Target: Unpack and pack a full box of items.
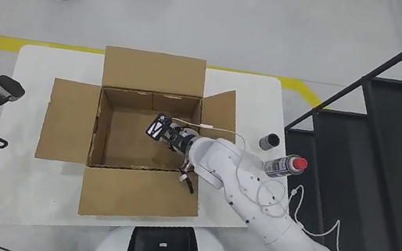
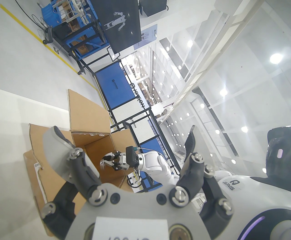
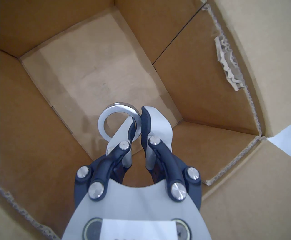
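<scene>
White table (image 1: 19, 176), open cardboard box (image 1: 135, 194), metal ring (image 3: 101, 123) in right gripper (image 3: 137, 118) inside.

Overhead light is flooding the top view evenly: the white table (image 1: 16, 191) is glowing bright, while soft shade is pooling along the inner walls of the box (image 1: 67, 122). Over in the left wrist view, ceiling lamps (image 2: 276, 58) are blazing as white blobs and washing out the pale ceiling around them. The straight beams (image 2: 229, 34) are bowing toward the frame edges. Down inside the box, in the right wrist view, light is falling dimmer. The cardboard floor is showing a faint pale sheen, the metal ring (image 3: 101, 122) pinched in the right gripper (image 3: 137, 121) is gleaming, and the bolts (image 3: 178, 191) are glinting.
</scene>
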You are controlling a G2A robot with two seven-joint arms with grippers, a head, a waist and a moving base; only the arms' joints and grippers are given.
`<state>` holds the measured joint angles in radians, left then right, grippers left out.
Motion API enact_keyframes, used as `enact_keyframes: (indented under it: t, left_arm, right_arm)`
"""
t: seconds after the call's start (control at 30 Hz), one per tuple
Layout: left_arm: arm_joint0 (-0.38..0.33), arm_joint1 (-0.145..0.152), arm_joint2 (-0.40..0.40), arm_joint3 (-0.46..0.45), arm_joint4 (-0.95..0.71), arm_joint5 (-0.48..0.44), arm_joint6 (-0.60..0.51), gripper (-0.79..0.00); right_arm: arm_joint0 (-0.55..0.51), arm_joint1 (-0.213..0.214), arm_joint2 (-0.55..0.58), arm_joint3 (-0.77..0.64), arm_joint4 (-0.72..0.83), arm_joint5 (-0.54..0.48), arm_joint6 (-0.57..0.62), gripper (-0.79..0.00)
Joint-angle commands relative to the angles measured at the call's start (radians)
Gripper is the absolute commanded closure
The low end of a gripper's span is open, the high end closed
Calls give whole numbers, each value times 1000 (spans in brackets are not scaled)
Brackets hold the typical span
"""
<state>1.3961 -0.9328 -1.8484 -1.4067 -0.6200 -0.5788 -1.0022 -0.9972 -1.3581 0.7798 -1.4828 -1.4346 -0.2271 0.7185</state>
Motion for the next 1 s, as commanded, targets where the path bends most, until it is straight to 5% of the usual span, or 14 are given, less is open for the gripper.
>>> enact_keyframes:
  t: [0.0,0.3,0.6,0.8,0.97]
  left_arm:
    - [0,0,0,0,0,0,0,-785]
    - [0,0,0,0,0,0,0,-785]
    - [0,0,0,0,0,0,0,-785]
    - [0,0,0,0,0,0,0,-785]
    - [0,0,0,0,0,0,0,-785]
  right_arm:
    - [12,-7,-12,11,13,-3,1,-785]
    - [-108,21,126,-241,121,-41,-62,-785]
    - [-500,107,580,-683,206,-280,-319,-785]
    - [-762,128,867,-719,216,-319,-575,-785]
    - [-890,132,985,-683,241,-341,-715,-785]
